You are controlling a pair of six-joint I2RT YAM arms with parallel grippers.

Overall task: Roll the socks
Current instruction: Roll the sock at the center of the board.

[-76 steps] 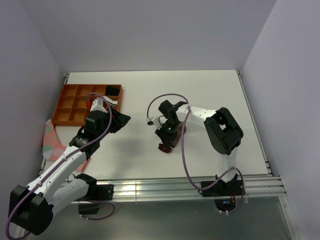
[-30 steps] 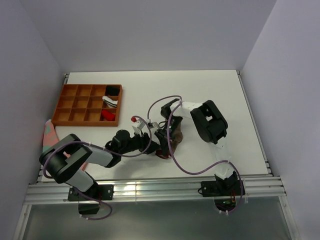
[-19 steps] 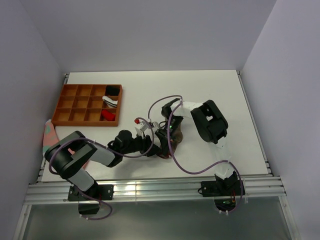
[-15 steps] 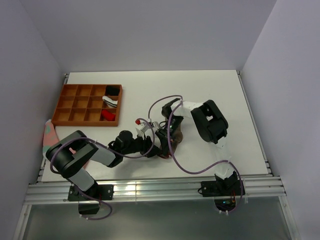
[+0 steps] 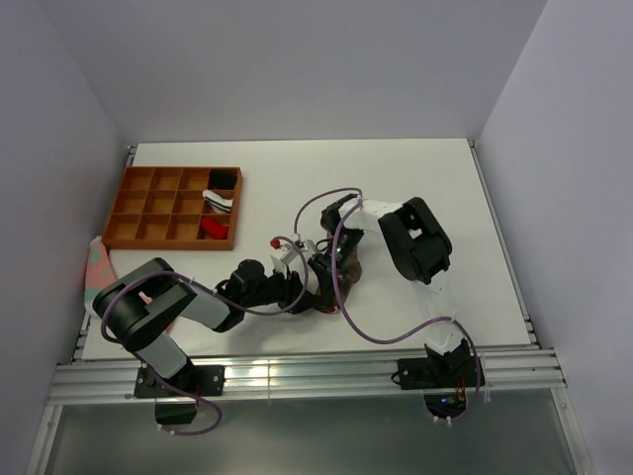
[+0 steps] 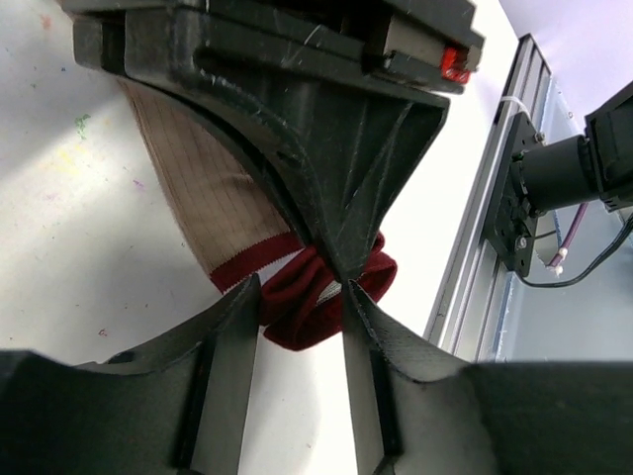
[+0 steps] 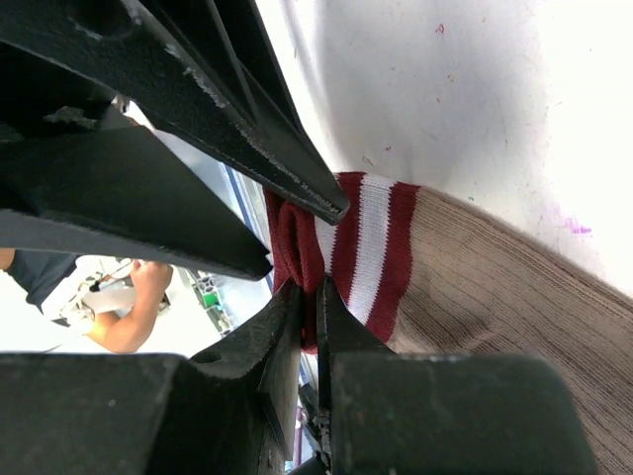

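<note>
I note right fingers [image 7: 282,346] clenched on the tan sock [image 7: 495,297] at its striped cuff [image 7: 368,247], mid-frame on the bench [image 5: 415,188]; left fingers [image 6: 226,341] straddle that cuff, bite not discernible, so the crowded tips may collide or tug it free.

The tan-brown sock [image 7: 495,307] lies flat on the white counter [image 7: 475,99] with its ribbed body stretched out. Its maroon-and-white striped cuff [image 7: 368,247] is bunched at one end, pinched in the right claw [image 7: 309,292]. The red sock [image 5: 208,230] is a small bundle in the orange tray's [image 5: 158,243] near-right compartment.
</note>
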